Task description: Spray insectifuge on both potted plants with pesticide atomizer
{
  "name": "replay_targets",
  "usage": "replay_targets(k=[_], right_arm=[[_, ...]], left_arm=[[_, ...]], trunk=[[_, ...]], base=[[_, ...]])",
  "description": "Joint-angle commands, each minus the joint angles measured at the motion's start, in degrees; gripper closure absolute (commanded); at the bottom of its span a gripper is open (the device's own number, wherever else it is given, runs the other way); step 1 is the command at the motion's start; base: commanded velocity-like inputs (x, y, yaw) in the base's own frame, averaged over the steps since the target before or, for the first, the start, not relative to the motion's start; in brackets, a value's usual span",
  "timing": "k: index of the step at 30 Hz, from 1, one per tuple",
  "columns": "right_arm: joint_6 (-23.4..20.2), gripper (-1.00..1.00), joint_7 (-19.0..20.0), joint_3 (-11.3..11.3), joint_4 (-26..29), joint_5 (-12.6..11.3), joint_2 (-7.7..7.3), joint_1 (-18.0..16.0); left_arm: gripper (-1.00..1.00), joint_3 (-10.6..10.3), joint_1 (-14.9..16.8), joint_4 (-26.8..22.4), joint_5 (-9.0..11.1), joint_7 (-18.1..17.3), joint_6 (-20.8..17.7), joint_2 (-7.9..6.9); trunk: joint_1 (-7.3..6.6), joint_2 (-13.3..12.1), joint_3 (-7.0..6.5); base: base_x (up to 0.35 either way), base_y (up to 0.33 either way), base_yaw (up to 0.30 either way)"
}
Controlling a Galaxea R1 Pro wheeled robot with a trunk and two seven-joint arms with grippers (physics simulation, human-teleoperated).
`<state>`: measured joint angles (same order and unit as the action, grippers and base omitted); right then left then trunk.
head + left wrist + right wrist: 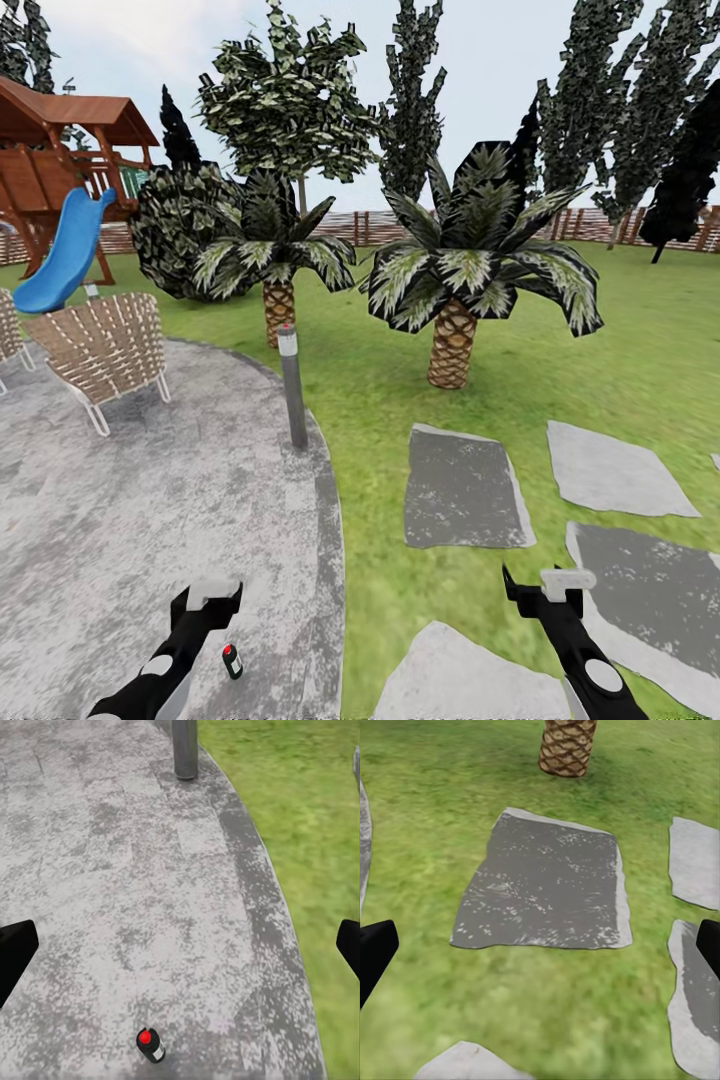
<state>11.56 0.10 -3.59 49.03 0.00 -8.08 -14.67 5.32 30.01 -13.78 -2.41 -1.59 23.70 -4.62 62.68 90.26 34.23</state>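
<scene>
Pesticide atomizer [232, 661] stands upright on the stone patio [120, 500], just beside and inboard of the left end effector [213, 597], fingers spread and empty. The right end effector [553, 588], also spread, hangs over grass, well apart; the left arm is nearer.

Cut off at the head view's near edge: both arms, so only the left gripper [207, 596] and right gripper [548, 585] with their forearms visible. Too small to read: label and trigger head of the pesticide atomizer [232, 661] on the patio [120, 500], just a dark body and red tip [144, 1038]. Cropped at the left edge: a second wicker chair [8, 330] and the playset [60, 140]. Clipped in the wrist views: the bollard lamp [184, 748], reduced to its base, and the palm [566, 746], reduced to its trunk. Black fingertips [15, 952] barely entering at both sides.
</scene>
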Motion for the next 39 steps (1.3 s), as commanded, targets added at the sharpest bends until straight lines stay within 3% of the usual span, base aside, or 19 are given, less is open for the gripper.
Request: replay_targets(k=[1, 39], right_arm=[[0.2, -1.00, 0.0, 0.0, 0.0, 0.0, 0.00, 0.0], [0.2, -1.00, 0.0, 0.1, 0.1, 0.0, 0.00, 0.0]], left_arm=[[-1.00, 0.4, 0.0, 0.1, -0.3, -0.2, 0.2, 0.03], [-1.00, 0.4, 0.0, 0.1, -0.3, -0.2, 0.2, 0.15]], trunk=[[0.22, 0.4, 0.33], [8.57, 15.7, 10.59]], base=[[0.000, 0.000, 0.000], [0.000, 0.000, 0.000]])
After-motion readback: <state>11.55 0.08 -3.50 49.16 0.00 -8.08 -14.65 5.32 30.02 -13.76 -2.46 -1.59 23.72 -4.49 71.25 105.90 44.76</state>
